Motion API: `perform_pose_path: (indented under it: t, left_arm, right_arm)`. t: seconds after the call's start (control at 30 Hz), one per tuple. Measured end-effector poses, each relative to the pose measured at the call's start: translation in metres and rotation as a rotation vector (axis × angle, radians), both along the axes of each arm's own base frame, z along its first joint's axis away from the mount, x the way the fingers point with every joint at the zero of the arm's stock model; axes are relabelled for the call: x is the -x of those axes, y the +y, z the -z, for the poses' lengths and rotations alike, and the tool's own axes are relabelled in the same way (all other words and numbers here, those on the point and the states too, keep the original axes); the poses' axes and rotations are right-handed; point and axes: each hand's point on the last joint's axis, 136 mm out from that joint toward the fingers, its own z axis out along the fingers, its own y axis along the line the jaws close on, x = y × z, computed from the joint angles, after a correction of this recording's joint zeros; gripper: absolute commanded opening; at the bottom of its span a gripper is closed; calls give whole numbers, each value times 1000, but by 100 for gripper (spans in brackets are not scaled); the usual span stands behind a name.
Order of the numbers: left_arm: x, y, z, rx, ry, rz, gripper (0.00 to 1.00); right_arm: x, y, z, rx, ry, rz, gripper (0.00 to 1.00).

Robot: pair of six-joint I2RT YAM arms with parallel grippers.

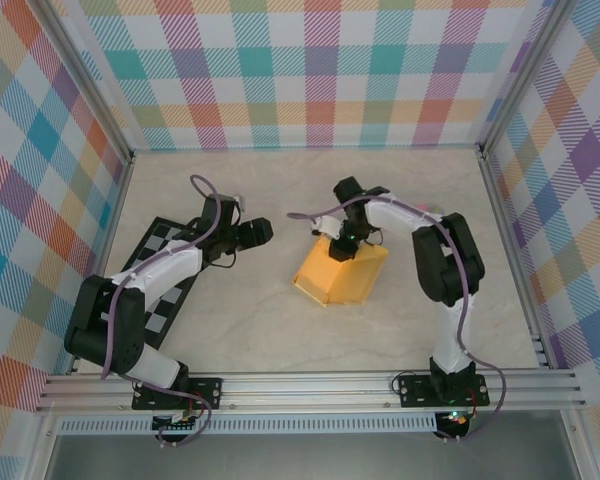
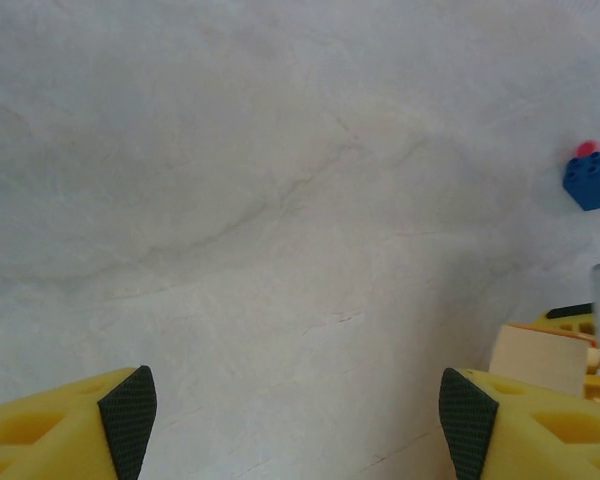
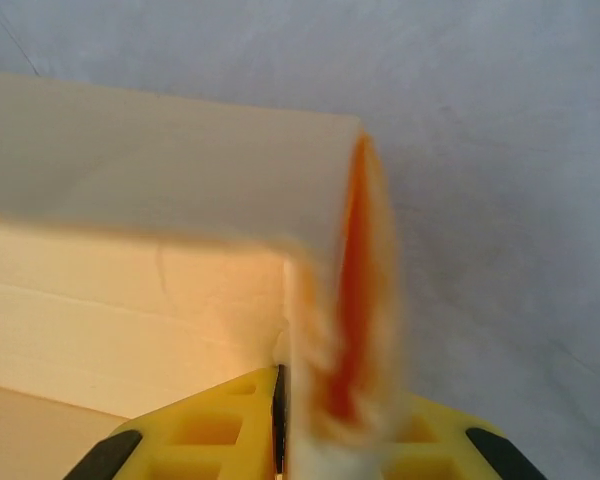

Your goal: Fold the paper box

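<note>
Right grip: right arm's fingers [image 3: 210, 435] are clamped on the edge of a thin upright wall of the yellow-orange thin-card paper box [image 1: 342, 282], probably to hold that wall up while a crease is set.
Left grip: left arm's fingers [image 2: 130, 420] are spread wide with nothing between them, over the pale marbled counter [image 2: 280, 200], seemingly free to push a flap.
Box place: directly under the right fingers, and near the left fingers' right tip without touching it.
Box facing: pale inside lies left of the pinching fingers, orange outside to their right.
Long axis: it appears to run crosswise under the right fingers, slightly slanted, but this is uncertain.
</note>
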Motion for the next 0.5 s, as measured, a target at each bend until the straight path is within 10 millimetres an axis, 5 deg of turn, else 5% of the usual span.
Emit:
perform_pose_path:
  t: [0.5]
  left_arm:
    - [16, 8, 32, -2, 62, -57, 76]
  right_arm:
    - [-6, 21, 8, 199, -225, -215, 32]
